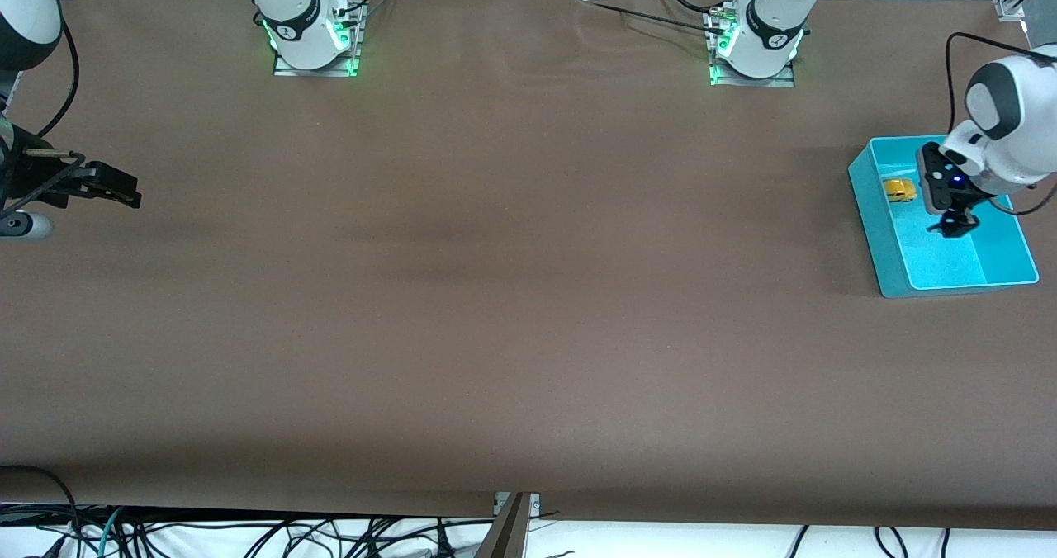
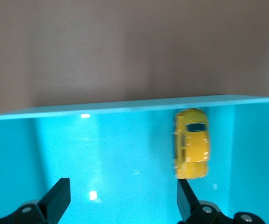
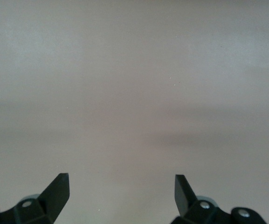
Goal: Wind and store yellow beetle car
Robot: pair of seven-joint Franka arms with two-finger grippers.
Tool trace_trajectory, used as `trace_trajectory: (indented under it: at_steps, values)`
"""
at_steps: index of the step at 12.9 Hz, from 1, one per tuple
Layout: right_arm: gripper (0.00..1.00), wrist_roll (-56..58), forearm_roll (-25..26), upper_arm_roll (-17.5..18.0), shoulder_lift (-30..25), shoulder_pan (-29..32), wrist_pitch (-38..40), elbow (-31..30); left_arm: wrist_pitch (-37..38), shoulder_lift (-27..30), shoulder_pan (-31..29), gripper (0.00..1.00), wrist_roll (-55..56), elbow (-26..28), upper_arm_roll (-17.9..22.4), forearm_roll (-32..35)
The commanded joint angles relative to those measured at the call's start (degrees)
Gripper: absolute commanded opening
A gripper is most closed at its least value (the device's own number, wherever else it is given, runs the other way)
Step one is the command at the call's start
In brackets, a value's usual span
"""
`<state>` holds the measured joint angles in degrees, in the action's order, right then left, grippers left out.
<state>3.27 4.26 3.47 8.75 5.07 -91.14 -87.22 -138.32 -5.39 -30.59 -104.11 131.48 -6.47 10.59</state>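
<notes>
car: we've got the little yellow car (image 1: 900, 190) sitting inside the cyan bin (image 1: 878, 228), on its wheels by the look of it, tucked against the bin wall that faces the right arm's end of the table, up near the bin corner closest to the robot bases. In the left wrist view the car (image 2: 191, 143) is right along that wall, so it looks dropped in, not placed dead centre.

bin: parked at the left arm's end of the table, close to that short edge. Makes sense, it's the storage spot and the left arm can reach it easily.

left gripper: the left gripper (image 1: 955, 225) hangs over the bin's middle, jaws spread wide with nothing between them. The fingers (image 2: 59, 196) frame bare bin floor, and the car sits just off one fingertip, not touching it as far as we can tell. We'd read that as let go, car stored.

right gripper: the right gripper (image 1: 111, 186) is way off at the right arm's end, near that short edge, over bare table (image 1: 495, 294). Jaws wide apart too, empty; its own camera shows only tabletop between the fingers (image 3: 59, 189). This arm is just waiting, out of the way.

progress: our guess is the storing part is done. Whether the car got wound up, we can't tell.

risk: not much, maybe clipping the bin rim when the left arm lifts out.
</notes>
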Motion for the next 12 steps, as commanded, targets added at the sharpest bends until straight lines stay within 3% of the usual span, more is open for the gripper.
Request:
trace_trajectory:
  at_steps: [1,3,5,7,12]
  values:
    - [1.00,0.86,-1.01,0.05,-0.31,0.47,-0.26,-0.32,7.18,3.19,3.94,1.00,0.31,-9.89,-0.39,-7.40]
    - [1.00,0.86,-1.01,0.05,-0.31,0.47,-0.26,-0.32,5.97,3.72,6.15,1.00,0.83,-14.22,-0.39,-7.95]
    - [1.00,0.86,-0.92,-0.04,-0.31,0.56,-0.26,-0.32,2.71,3.64,7.29,1.00,5.56,-14.58,-0.39,-8.04]
    - [1.00,0.95,-0.92,-0.04,-0.31,0.47,-0.26,-0.32,4.54,4.60,8.00,1.00,15.88,-16.25,-0.47,-8.04]
    - [1.00,0.95,-0.92,0.05,-0.31,0.47,-0.26,-0.32,27.02,6.18,10.63,1.00,59.04,-25.29,-0.91,-8.65]
